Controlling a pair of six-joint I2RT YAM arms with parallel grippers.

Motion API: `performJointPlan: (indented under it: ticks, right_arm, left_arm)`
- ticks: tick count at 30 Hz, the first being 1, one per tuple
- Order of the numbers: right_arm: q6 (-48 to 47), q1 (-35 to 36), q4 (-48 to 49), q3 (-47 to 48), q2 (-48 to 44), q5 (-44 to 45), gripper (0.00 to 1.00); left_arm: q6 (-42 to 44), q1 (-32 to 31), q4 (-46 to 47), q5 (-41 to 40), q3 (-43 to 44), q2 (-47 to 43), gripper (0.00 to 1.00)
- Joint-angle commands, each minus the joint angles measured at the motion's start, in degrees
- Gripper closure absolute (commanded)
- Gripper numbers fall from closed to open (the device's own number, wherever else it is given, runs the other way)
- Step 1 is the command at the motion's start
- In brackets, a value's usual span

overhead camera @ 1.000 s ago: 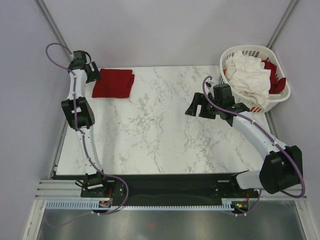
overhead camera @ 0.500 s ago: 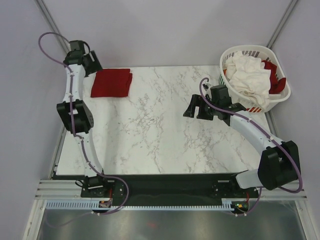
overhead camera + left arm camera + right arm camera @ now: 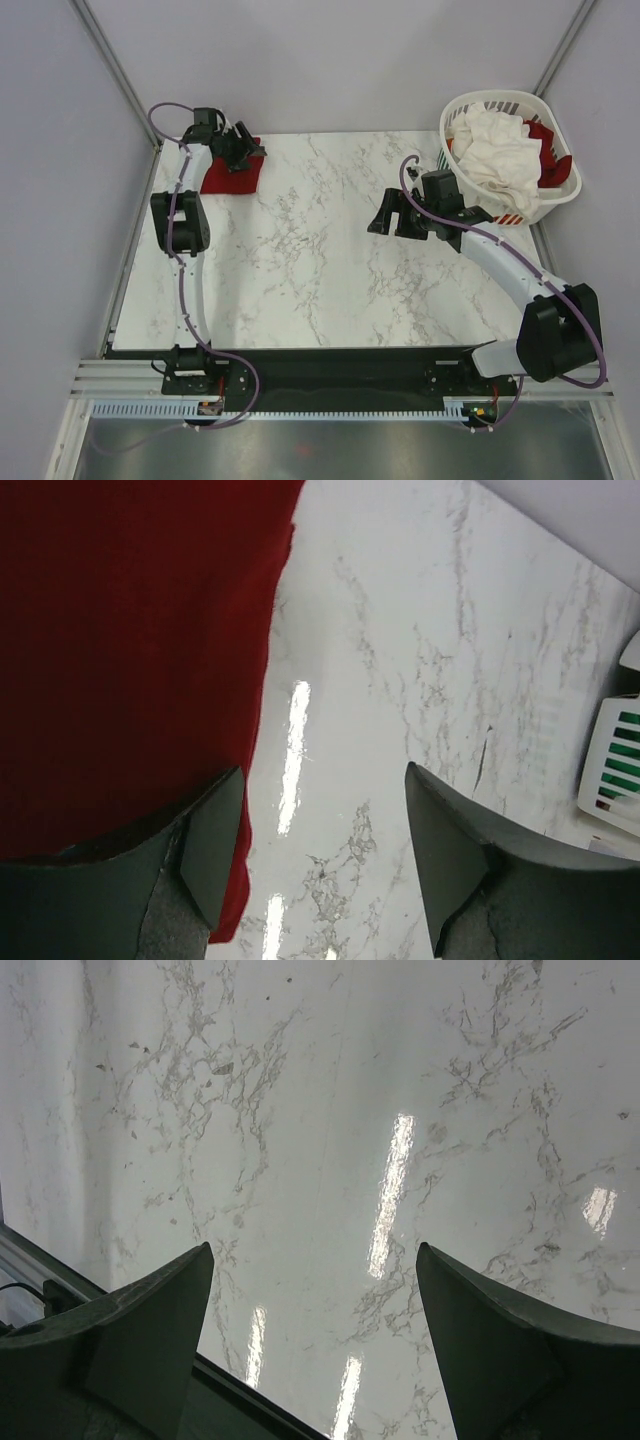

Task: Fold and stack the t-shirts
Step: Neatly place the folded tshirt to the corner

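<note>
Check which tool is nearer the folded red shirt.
Left. The left tool hangs open over the edge of the red shirt; the right tool is far across the table, near the basket.

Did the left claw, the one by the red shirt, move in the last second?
Yes. The left gripper swung right, from the table's far-left corner to above the red t-shirt.

Dark red t-shirt (image 3: 215, 182) on the surface (image 3: 320, 260): one. Basket (image 3: 500, 96): one. It holds white cloth (image 3: 500, 150) and red cloth (image 3: 550, 165); garment count indeterminate.
</note>
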Motion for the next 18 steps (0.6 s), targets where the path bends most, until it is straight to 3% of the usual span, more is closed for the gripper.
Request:
performJointPlan:
  ticks: [1, 11, 18]
  right_arm:
    - [-1.16, 0.15, 0.42, 0.19, -1.42, 0.75, 0.09]
    - [-1.34, 0.15, 0.42, 0.19, -0.54, 0.75, 0.09]
    - [-1.34, 0.15, 0.24, -0.16, -0.71, 0.92, 0.09]
  left_arm:
    - [-2.1, -0.35, 3.85, 5.71, 0.06, 2.16, 0.27]
    - [0.18, 0.52, 4.9, 5.37, -1.7, 4.97, 0.26]
    - [1.59, 6.84, 4.9, 5.1, -2.66, 5.33, 0.27]
